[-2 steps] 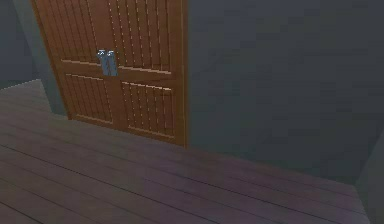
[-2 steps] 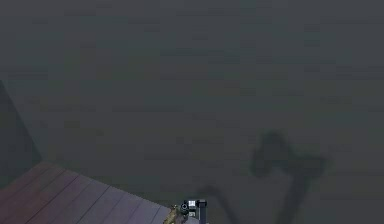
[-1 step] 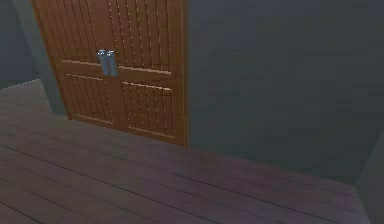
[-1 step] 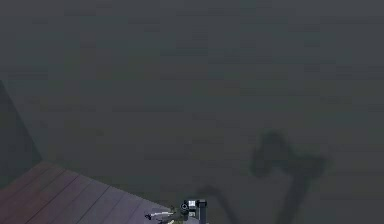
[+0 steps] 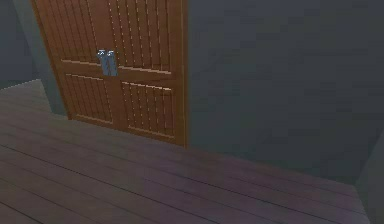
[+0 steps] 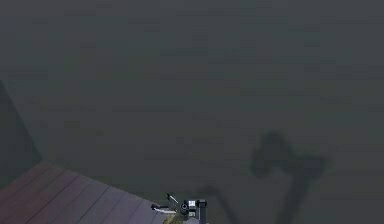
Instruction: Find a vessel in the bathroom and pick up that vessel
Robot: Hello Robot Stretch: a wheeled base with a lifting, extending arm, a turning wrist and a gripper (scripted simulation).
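The search is barely begun: a wooden door [image 5: 140, 50] is faced, the vessel's place cannot be told, and nothing seems held by the tool [image 6: 160, 204], whose grip cannot be judged.

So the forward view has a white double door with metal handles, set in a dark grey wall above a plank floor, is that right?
Not quite. The double door is brown wood, not white, as the forward view shows. The rest stands: it has metal handles and is set in a dark grey wall above a plank floor.
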